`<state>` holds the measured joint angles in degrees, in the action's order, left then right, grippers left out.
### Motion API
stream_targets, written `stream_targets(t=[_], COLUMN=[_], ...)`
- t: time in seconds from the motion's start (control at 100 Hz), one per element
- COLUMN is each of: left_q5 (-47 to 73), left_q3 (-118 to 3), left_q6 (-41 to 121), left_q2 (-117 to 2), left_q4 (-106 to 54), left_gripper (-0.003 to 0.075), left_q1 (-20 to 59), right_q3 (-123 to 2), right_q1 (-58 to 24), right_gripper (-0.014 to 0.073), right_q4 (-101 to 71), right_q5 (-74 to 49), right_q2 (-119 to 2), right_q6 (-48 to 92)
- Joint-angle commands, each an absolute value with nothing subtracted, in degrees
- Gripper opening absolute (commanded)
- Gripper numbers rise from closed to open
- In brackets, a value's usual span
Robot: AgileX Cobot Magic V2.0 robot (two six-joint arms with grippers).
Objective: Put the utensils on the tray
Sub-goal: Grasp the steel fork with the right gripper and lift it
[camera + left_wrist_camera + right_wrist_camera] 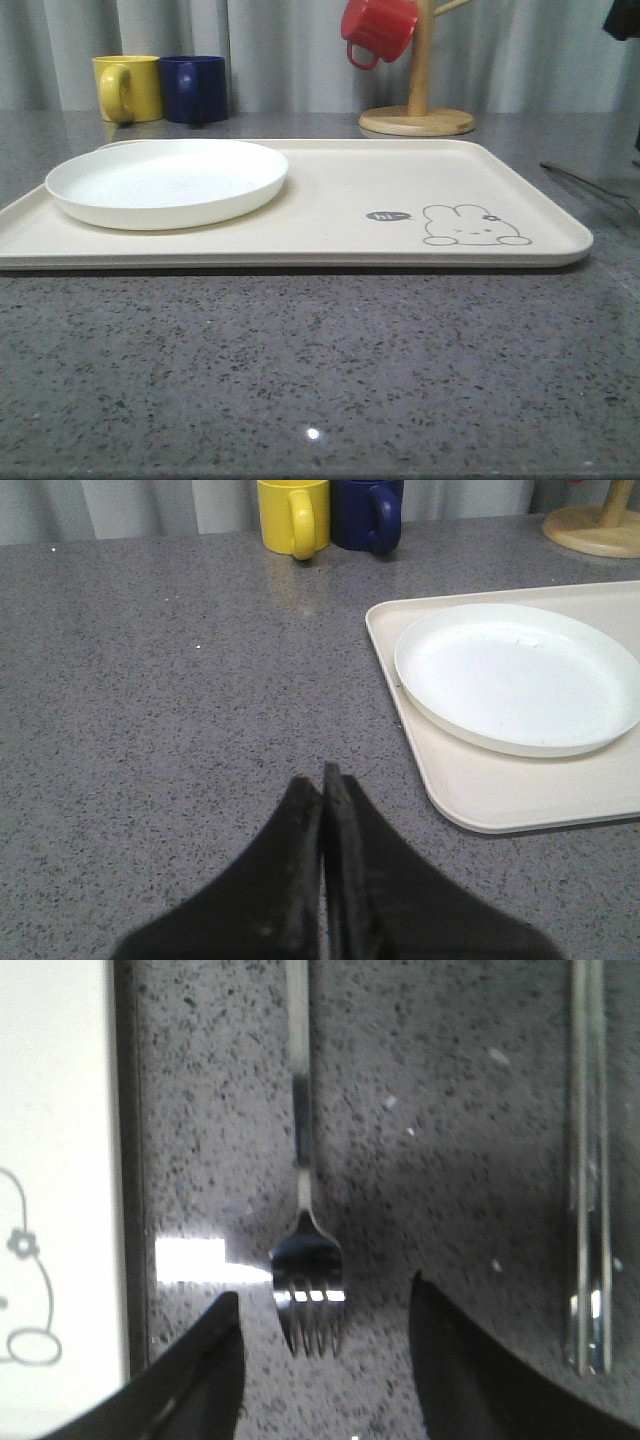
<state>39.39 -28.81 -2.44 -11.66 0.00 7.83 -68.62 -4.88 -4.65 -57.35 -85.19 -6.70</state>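
The cream tray with the bunny drawing lies across the counter, and the white plate rests on its left end. In the right wrist view, a silver fork lies on the grey counter beside the tray's edge. Its tines sit between the fingers of my open right gripper, which hangs above it. A pair of metal chopsticks lies parallel to the fork, farther from the tray. My left gripper is shut with nothing in it. It hovers over bare counter, left of the tray and plate.
A yellow mug and a navy mug stand behind the tray at back left. A red mug hangs on a wooden stand with a round base at back centre. A thin metal utensil lies right of the tray.
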Motion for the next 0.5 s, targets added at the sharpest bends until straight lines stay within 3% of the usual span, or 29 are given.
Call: stream_targets(t=[0.0,0.31,0.38,0.49], left_q5=[35.30,35.30,35.30,35.30], left_q3=[-30.18,-30.18,-30.18,-30.18], left_q6=[-2.95,-2.95,-2.95,-2.95], left_q2=[-12.29,-12.29,-12.29,-12.29], left_q4=[-0.40,-0.40,-0.40,-0.40], left_gripper=[-0.0019,-0.0019,-0.0019,-0.0019], left_q1=[8.30,8.30,8.30,8.30], right_q3=[-73.43,-79.86,-80.43,-80.49], right_q1=[-5.32,-6.13,-6.13,-6.13], right_gripper=[0.0391,0.0383,0.0328,0.0139], right_q4=[-5.08,-5.08,-5.08,-5.08], right_q5=[-58.57,-58.93,-59.00,-58.92], right_q2=[-87.08,-97.69,-98.74,-99.02], right_q6=[-6.20,-6.20,-6.20,-6.32])
